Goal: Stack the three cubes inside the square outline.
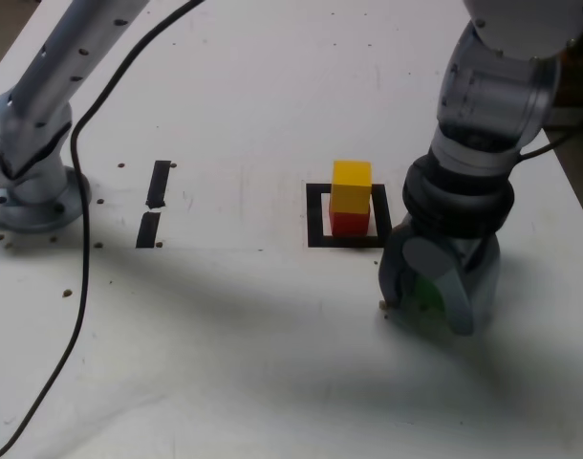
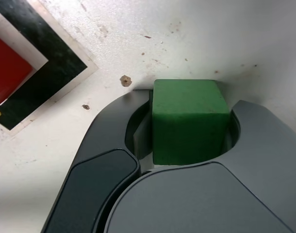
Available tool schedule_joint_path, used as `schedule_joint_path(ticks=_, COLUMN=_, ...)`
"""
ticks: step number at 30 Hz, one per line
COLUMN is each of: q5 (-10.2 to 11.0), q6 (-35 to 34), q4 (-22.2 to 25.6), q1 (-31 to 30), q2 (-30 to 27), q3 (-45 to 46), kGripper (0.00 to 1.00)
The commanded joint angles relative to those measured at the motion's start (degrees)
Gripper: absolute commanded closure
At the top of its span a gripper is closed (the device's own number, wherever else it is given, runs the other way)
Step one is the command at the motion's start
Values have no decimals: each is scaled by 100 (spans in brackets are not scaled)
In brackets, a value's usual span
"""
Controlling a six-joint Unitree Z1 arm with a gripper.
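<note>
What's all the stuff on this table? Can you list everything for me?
Yellow cube: one, yellow, on top of the red cube.
Red cube: one, red, inside the square outline.
Green cube: one, green, between the hand's jaws, outside the outline.
Square outline: one, black, table centre.
Short strips: two, black, towards the exterior view's left.
Cable: one, black, exterior view's left.
Table: one, white.
Arm base: one, silver, exterior view's left.
Hand: one, grey, around the green cube.

Yellow cube (image 1: 352,184) stacked on red cube (image 1: 348,223) inside square outline (image 1: 316,218). Gripper (image 1: 421,296) down on bench (image 1: 253,344) nearby, jaws around green cube (image 1: 427,293).
</note>
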Motion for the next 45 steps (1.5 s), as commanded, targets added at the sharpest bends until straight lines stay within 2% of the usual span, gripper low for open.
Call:
schedule_joint_path(ticks=1, q5=-8, q6=11, q4=-23, q1=-5, q2=-13, q3=-6, kGripper=89)
schedule_joint_path(ticks=6, q5=61, q6=-107, q4=17, q1=-21, q2=-170, q3=37, kGripper=93)
schedule_joint_path(ticks=12, q5=379, q6=-507, q4=270, q1=-85, q2=-601, q3=-1, kGripper=94)
schedule_joint_path(ticks=22, q5=831, q6=-877, q4=1296, q1=-107, q2=-1319, q3=-589, kGripper=94)
schedule_joint_path(ticks=28, q5=990, q6=-1219, q4=1727, q1=104, q2=-1719, q3=-563, kGripper=93)
schedule_joint_path(ticks=30, q5=978, q6=-1358, q4=1762, q1=212, q2=-1842, q3=-425, kGripper=93)
schedule_joint_path(ticks=35, q5=791, q6=-1637, q4=1675, q1=527, q2=-2089, q3=128, kGripper=93)
schedule_joint_path(ticks=45, q5=318, q6=-1780, q4=1086, q1=919, q2=-2317, q3=1046, kGripper=92)
